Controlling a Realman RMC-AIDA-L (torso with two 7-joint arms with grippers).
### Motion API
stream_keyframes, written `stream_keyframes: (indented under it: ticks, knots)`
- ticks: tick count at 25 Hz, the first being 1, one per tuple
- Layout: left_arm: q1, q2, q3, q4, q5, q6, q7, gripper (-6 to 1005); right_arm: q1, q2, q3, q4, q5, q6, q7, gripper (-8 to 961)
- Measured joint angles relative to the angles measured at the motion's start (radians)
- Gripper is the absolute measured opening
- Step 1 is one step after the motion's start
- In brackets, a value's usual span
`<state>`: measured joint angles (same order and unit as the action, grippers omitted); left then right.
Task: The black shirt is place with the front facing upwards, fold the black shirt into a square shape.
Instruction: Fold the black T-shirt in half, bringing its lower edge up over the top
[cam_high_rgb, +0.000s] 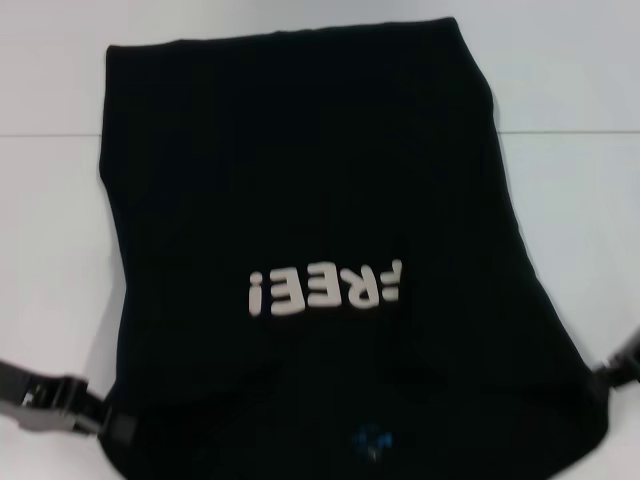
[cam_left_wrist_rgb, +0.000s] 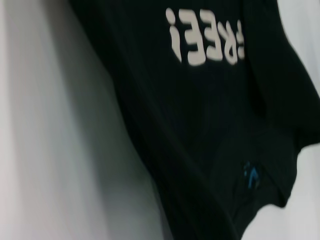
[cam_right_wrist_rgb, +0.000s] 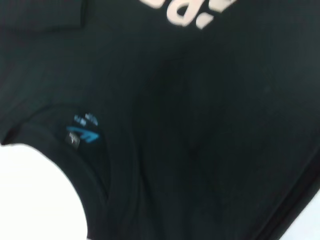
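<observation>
surface: white table (cam_high_rgb: 50, 230) | black shirt (cam_high_rgb: 300, 200) between left gripper (cam_high_rgb: 85, 410) and right gripper (cam_high_rgb: 612, 372) | finger state: cannot tell

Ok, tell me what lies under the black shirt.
The black shirt lies on a white table, bare around it. Whatever is beneath the cloth is covered and cannot be seen.
</observation>
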<state>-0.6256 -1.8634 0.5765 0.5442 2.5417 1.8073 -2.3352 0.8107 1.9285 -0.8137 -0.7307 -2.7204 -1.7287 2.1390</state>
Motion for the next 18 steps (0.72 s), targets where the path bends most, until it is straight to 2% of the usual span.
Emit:
stream_keyframes:
  ticks: [4,6,10,13,18]
  knots:
    - [0.005,0.012,0.028,-0.022,0.014,0.107,0.046,23,-0.014,-0.002,0.000,0.001,-0.026,-0.102,-0.077,28]
    - [0.005,0.010,0.041,-0.040,0.037,0.178,0.083,23,-0.021,0.004,-0.001,0.001,-0.038,-0.156,-0.113,25]
    - [0.002,0.007,0.048,-0.059,0.043,0.195,0.102,22,-0.028,0.017,0.010,0.010,-0.044,-0.161,-0.127,25]
    - [0.002,0.010,-0.005,-0.058,0.030,0.189,0.109,22,-0.028,0.017,0.070,0.026,-0.020,-0.130,-0.125,25]
    - [-0.007,0.037,-0.199,-0.049,0.024,0.127,0.075,22,-0.013,-0.012,0.226,0.070,0.041,-0.027,-0.055,27]
